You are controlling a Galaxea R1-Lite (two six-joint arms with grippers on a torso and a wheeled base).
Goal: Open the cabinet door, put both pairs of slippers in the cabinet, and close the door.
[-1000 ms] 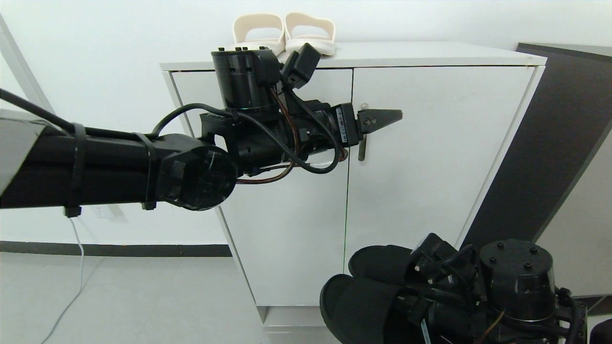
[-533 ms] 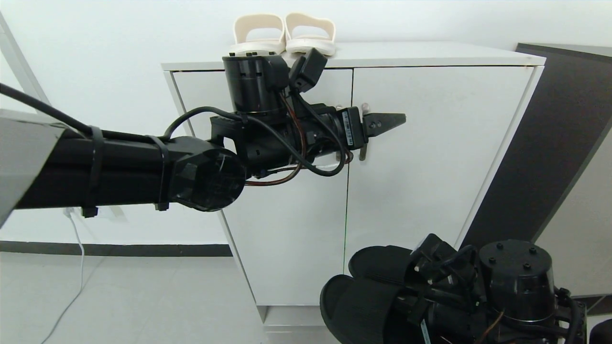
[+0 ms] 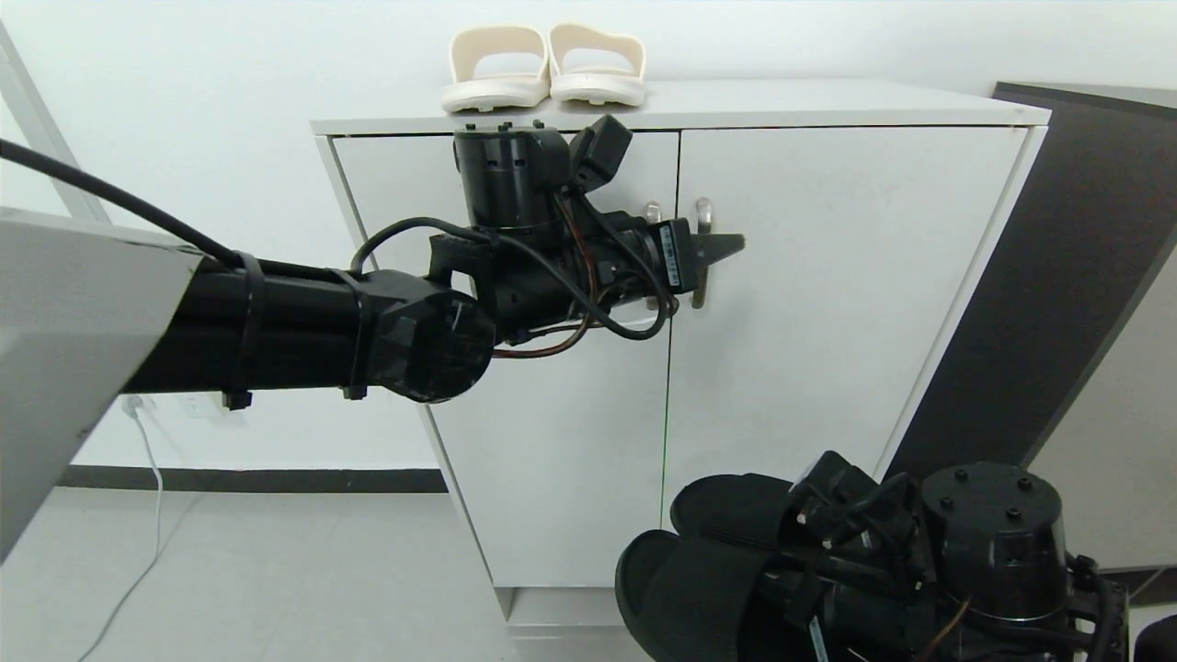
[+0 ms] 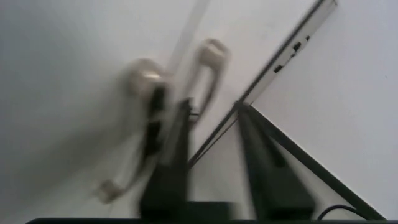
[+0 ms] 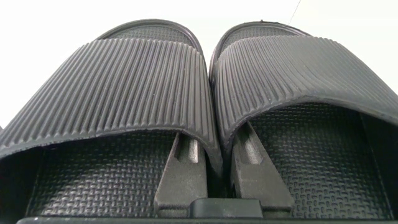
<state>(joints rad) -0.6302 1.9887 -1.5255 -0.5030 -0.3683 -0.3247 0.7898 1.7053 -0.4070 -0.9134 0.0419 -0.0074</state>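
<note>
A cream foam slipper pair [image 3: 544, 69] is sitting atop the white two-door cabinet [image 3: 828, 276]. The left gripper [image 3: 726, 246], fingers half open, is closing on the silver metal door handles [image 3: 702, 213], so door-opening is likely starting. The right gripper [image 5: 214, 155] is clamping the black ribbed slippers [image 3: 708, 552].

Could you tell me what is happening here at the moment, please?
The robot faces a white cabinet whose two doors are both shut. Its left claw, half open and closing, is at the door handles by the middle seam, not clearly gripping one yet. Its right claw is shut on a pair of black slippers, held low in front of the cabinet. A pair of beige slippers sits on the cabinet's top.
</note>
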